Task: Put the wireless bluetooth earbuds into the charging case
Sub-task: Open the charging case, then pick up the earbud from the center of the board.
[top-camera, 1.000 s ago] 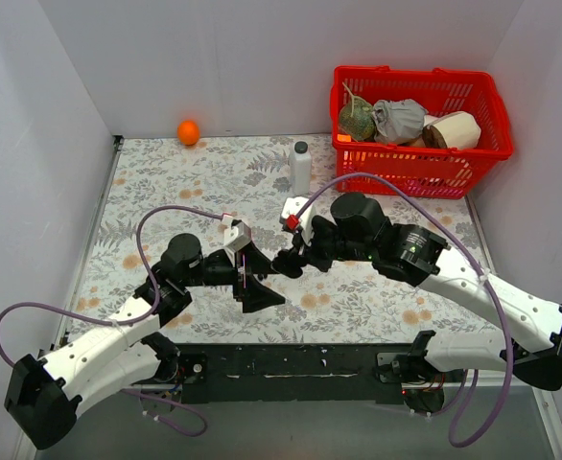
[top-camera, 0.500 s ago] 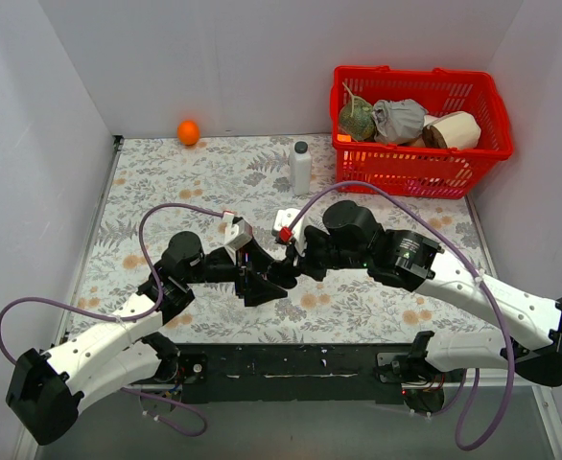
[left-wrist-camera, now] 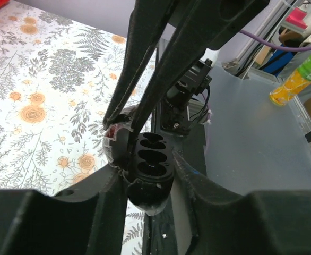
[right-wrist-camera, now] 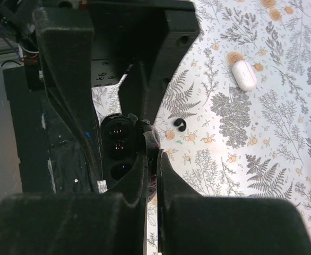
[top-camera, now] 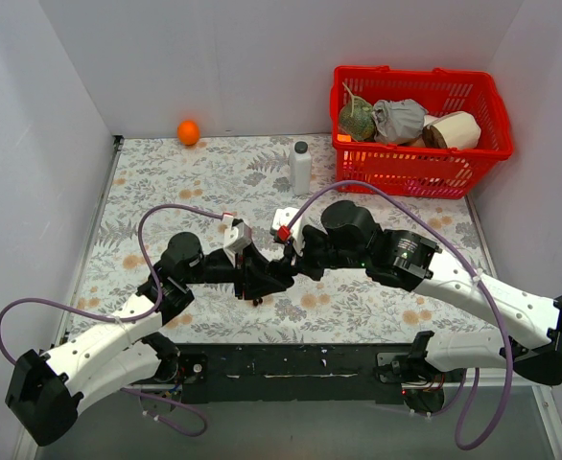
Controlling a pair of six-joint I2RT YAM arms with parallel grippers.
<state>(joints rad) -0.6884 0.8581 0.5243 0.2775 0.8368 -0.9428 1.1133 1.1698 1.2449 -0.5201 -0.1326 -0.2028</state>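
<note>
The black charging case stands open between my left gripper's fingers, its dark cavities facing up, and both fingers press its sides. My right gripper is shut on the case's raised lid, and in the left wrist view its two thin fingers come down onto the lid. One small black earbud lies on the flowered table just beyond the case. In the top view the two grippers meet at the table's middle front and hide the case.
A white pebble-shaped case lies on the tablecloth farther out. A red basket of odds and ends stands at the back right, a white bottle beside it, an orange ball at the back left. The table's black front rail is close.
My left gripper's fingers have closed in from wide open onto the case. The right gripper has moved a little left, still pinching the lid.
</note>
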